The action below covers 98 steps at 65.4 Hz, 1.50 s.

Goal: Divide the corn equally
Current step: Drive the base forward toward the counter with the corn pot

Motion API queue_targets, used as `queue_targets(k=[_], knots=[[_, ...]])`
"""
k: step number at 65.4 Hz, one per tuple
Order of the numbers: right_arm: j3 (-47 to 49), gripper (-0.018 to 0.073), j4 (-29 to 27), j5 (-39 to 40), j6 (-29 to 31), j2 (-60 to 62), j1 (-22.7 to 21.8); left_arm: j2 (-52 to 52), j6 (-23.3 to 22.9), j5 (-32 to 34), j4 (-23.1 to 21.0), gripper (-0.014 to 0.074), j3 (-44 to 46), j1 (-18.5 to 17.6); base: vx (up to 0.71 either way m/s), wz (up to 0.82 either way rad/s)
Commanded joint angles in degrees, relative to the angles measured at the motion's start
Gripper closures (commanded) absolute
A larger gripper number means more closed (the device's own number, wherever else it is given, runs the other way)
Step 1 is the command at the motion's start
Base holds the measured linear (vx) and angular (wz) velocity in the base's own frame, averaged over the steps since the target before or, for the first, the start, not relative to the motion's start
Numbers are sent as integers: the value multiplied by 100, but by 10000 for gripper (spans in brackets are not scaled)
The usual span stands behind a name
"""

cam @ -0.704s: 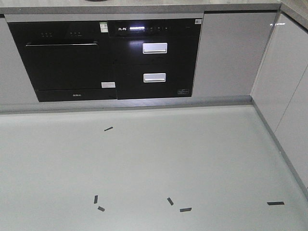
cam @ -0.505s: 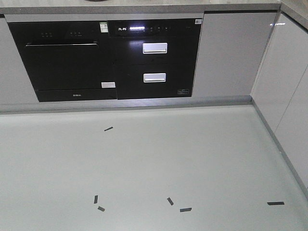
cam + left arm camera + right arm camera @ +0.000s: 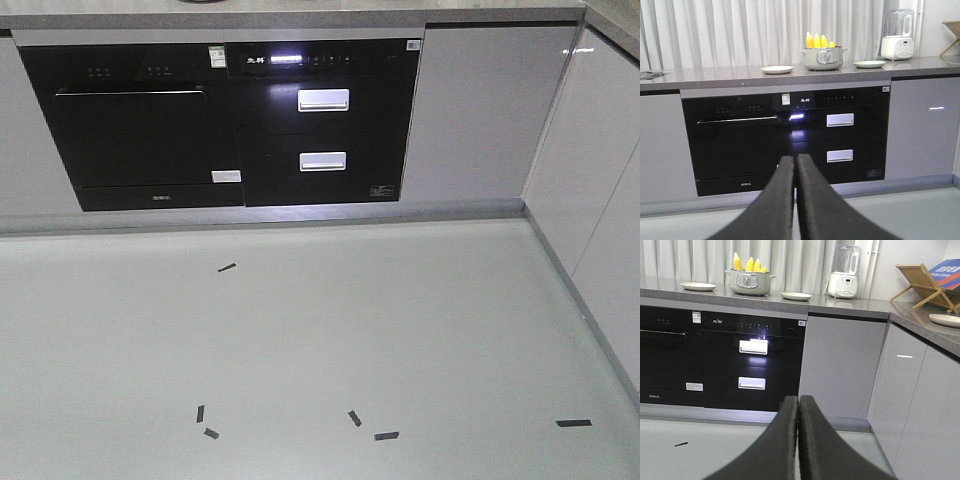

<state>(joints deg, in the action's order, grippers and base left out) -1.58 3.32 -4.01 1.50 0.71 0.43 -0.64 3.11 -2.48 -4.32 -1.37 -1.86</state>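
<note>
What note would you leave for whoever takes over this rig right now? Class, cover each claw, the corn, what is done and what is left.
Left claw: shut, empty.
Right claw: shut, empty.
Corn: four cobs standing in the pot on the counter, between a cream plate and a green plate, both bare.
Done: no cob on a plate yet.
Left: get up to the counter, then probably two cobs onto each plate.
</note>
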Motion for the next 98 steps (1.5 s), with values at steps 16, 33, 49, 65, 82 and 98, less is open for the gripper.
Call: queue_targets(k=[16, 33, 49, 65, 82, 98], knots=[[-65, 563, 11, 432, -14, -13, 0, -86, -50, 450, -60, 603, -71, 6, 0, 0], [-65, 563, 11, 432, -14, -13, 0, -86, -50, 450, -60, 603, -71, 6, 1, 0], [-65, 563, 11, 432, -14, -13, 0, -86, -50, 450, -60, 603, -71, 6, 2, -1], [-65, 563, 11, 432, -14, -13, 0, -86, -50, 450, -60, 603, -71, 6, 4, -1], [-65, 563, 11, 432, -14, -13, 0, -86, -50, 450, -60, 603, -71, 6, 6, -3], [-65, 563, 11, 432, -14, -13, 0, -86, -50, 450, -60, 603, -71, 6, 6, -1]])
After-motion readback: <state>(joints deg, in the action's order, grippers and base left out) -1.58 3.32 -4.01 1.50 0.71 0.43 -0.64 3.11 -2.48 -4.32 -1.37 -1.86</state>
